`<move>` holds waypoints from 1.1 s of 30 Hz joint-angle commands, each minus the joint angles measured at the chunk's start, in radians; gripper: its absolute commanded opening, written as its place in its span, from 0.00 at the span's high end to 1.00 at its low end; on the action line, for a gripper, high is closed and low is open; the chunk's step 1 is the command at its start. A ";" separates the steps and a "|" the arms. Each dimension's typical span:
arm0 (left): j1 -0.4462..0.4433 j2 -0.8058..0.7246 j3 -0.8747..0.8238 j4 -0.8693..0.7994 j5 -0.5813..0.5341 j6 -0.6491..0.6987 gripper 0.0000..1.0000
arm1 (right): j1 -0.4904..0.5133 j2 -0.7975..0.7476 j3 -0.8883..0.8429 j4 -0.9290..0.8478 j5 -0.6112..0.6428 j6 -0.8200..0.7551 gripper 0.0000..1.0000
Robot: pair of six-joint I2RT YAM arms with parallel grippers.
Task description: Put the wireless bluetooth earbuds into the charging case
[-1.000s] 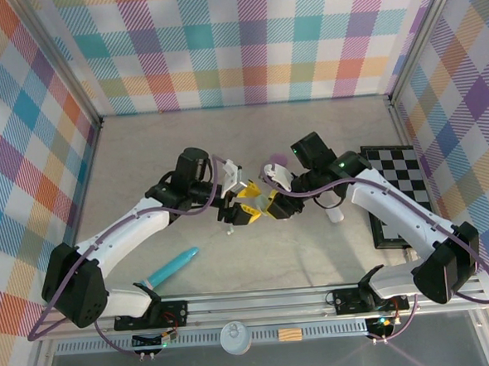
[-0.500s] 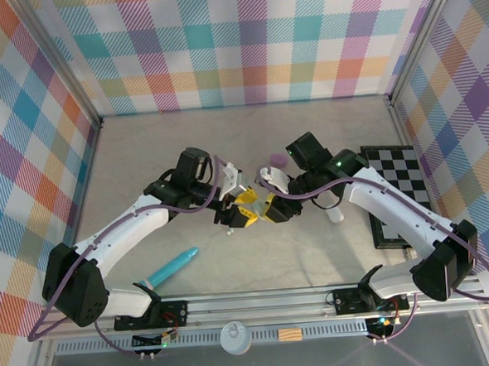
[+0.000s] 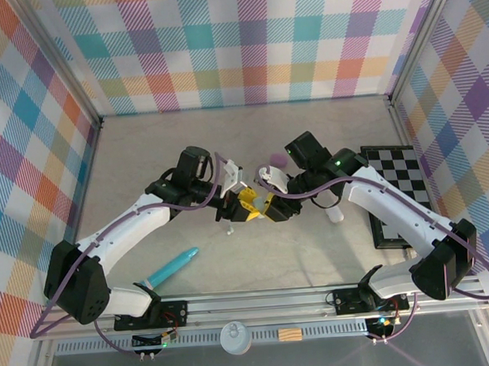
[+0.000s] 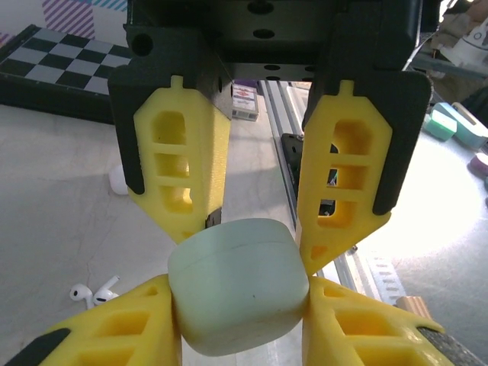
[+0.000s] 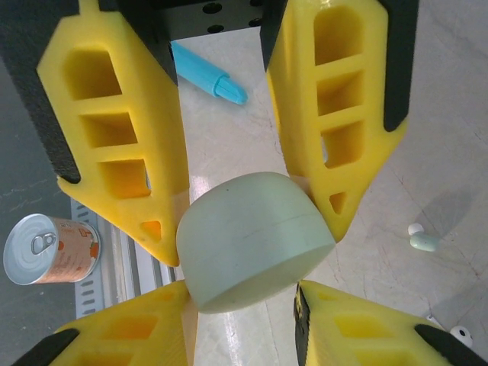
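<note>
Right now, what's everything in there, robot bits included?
charging case: one, pale mint, closed, held over the table
earbuds: white pair and one mint, loose on the table
stick: one, turquoise, table's front left
checkerboard: one, black and white, table's right side
small object: one, purple, mid-table toward the back
tin can: one, orange label, beyond the table's near edge
left gripper: yellow fingers, shut on the charging case
right gripper: yellow fingers, shut on the charging case

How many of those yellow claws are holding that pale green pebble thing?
2. The left claw pinches the pale green case from one end, and the right claw pinches it from the opposite end. They meet face to face above the middle of the table.
</note>
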 commanded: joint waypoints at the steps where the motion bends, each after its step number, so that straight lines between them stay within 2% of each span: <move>1: -0.003 -0.001 -0.003 0.025 0.040 0.014 0.66 | 0.012 0.005 0.029 0.018 -0.016 -0.016 0.63; 8: -0.002 -0.022 -0.038 0.098 0.025 -0.014 0.69 | 0.011 -0.002 0.020 0.034 0.001 -0.004 0.58; 15: -0.002 -0.014 -0.032 0.133 0.044 -0.046 0.66 | 0.011 0.010 0.030 0.039 -0.014 0.002 0.67; 19: 0.002 -0.024 -0.047 0.140 0.022 -0.041 0.66 | 0.011 -0.013 0.020 0.027 0.025 -0.001 0.55; 22: 0.010 -0.032 -0.063 0.172 0.022 -0.056 0.66 | 0.006 -0.044 0.002 0.031 0.054 0.000 0.51; 26: 0.013 -0.032 -0.073 0.212 0.024 -0.074 0.66 | -0.011 -0.079 -0.020 0.050 0.055 0.020 0.49; 30: 0.015 -0.038 -0.077 0.230 0.015 -0.077 0.66 | -0.058 -0.142 -0.054 0.097 0.024 0.071 0.46; 33: 0.017 -0.046 -0.089 0.272 0.008 -0.097 0.66 | -0.134 -0.206 -0.103 0.205 -0.062 0.198 0.42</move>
